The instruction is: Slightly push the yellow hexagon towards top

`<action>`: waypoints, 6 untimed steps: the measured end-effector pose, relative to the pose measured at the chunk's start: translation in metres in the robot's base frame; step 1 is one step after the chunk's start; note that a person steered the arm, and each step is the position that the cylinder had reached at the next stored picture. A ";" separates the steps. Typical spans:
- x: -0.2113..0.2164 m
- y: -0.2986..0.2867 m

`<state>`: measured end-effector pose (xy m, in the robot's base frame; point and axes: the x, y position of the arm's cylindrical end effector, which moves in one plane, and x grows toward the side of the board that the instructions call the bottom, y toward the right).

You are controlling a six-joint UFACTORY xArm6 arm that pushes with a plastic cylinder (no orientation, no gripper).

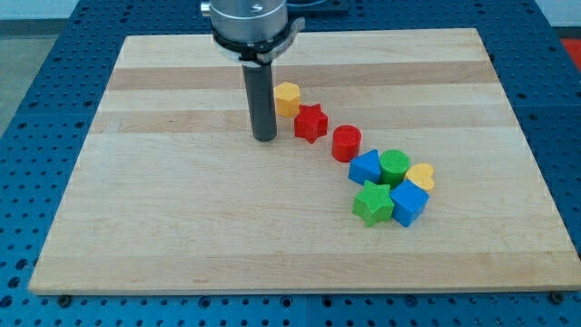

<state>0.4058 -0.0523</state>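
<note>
We see the wooden board lying on a blue table, and the board takes most of the view. Our rod has no jaws, so there is nothing to open or close; it ends in my tip, which stands on the board in the upper middle part. The yellow hexagon is just beside the rod, on the view's right and a little toward the view's top from my tip; we cannot tell if the rod touches it. Between the hexagon and the top edge of the board the wood is bare, so there is open room in that direction. Toward the view's left and the view's bottom the board is also bare over a wide area. The red star sits against the hexagon on its lower right side, and the red cylinder comes next along the same slanted line. Further to the lower right a tight group stands well apart from my tip: a blue block, a green cylinder, a yellow heart, a green star and a blue cube.
</note>
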 end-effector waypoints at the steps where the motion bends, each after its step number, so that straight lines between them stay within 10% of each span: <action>1: -0.020 0.001; 4: -0.031 0.009; 6: 0.061 -0.002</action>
